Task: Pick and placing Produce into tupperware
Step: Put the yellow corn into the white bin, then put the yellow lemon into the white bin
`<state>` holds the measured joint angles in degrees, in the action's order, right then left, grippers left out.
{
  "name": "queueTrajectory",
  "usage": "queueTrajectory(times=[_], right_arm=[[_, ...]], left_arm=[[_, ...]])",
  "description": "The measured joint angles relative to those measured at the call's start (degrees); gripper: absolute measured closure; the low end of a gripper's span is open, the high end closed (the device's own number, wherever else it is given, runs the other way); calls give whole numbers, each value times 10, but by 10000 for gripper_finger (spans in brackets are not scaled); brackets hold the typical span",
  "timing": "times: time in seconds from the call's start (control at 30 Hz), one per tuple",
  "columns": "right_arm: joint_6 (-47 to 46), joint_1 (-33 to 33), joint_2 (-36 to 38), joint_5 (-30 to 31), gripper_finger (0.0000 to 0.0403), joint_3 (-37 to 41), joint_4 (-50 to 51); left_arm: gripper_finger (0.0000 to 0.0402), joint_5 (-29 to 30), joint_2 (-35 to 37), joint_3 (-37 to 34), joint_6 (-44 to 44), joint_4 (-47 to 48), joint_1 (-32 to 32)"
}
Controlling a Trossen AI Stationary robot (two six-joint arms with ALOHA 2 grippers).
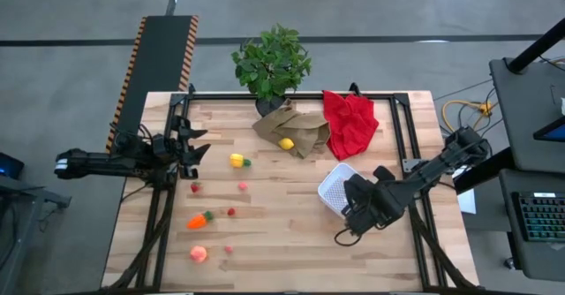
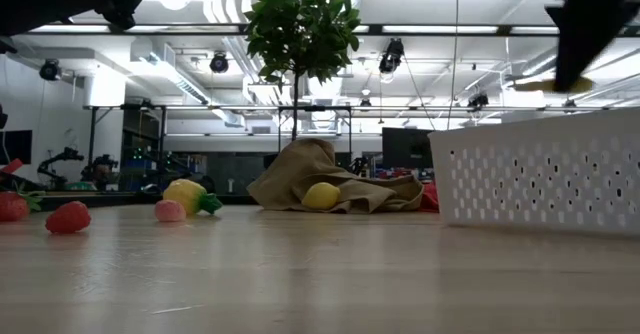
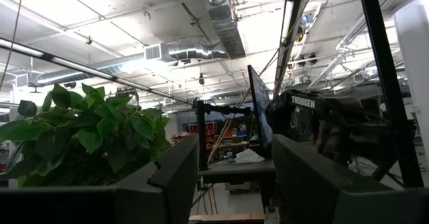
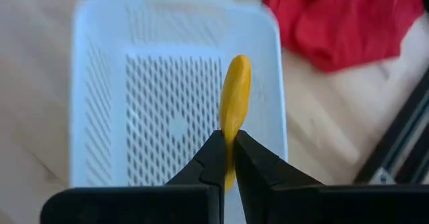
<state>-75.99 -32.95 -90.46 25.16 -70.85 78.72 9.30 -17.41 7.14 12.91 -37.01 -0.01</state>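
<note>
My right gripper (image 4: 228, 143) is shut on a slim yellow piece of produce (image 4: 236, 90) and hangs over the white tupperware (image 4: 167, 117), which stands at the table's right (image 1: 332, 189). In the low view the yellow piece (image 2: 560, 85) shows under the dark fingers, above the tupperware's wall (image 2: 540, 174). A lemon (image 1: 286, 143) lies on the brown cloth. Corn (image 1: 237, 161), a carrot (image 1: 199, 220), a peach (image 1: 199, 254) and red berries (image 1: 195, 187) lie on the table's left half. My left gripper (image 3: 228, 177) waits at the left edge, open, pointing up. My right gripper pinches the yellow piece (image 4: 230, 133) between its two fingertips, coming steeply from above. The piece lies across the fingertips, roughly level, and sticks out on both sides of them. It is lifted clear, above the tupperware's dotted base.
A potted plant (image 1: 272, 62) stands at the far edge, with the crumpled brown cloth and a red cloth (image 1: 350, 123) in front of it. A black frame (image 1: 397, 127) runs around the table. Bare wood lies along the near edge.
</note>
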Motion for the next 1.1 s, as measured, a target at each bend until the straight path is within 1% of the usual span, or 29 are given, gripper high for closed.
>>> queueTrajectory(times=[0.43, 0.67, 0.73, 0.8, 1.0, 1.1], right_arm=[[-5, 0, -4, -115, 386, 70, -41], [-9, 0, -4, -115, 382, 85, -57], [-5, -1, -4, -102, 369, 79, -63], [-2, -2, -4, -86, 346, 67, -63], [6, -2, -3, -43, 256, 35, -63], [6, -2, -3, -29, 217, 26, -62]], left_arm=[[226, 0, 0, 0, 0, 0, 0], [226, 0, 0, 0, 0, 0, 0], [226, 0, -1, 0, 0, 0, 0], [226, 0, -1, 0, 0, 0, 0], [226, 0, -2, 0, -1, 1, 0], [226, 0, -3, 0, -2, 0, 0]])
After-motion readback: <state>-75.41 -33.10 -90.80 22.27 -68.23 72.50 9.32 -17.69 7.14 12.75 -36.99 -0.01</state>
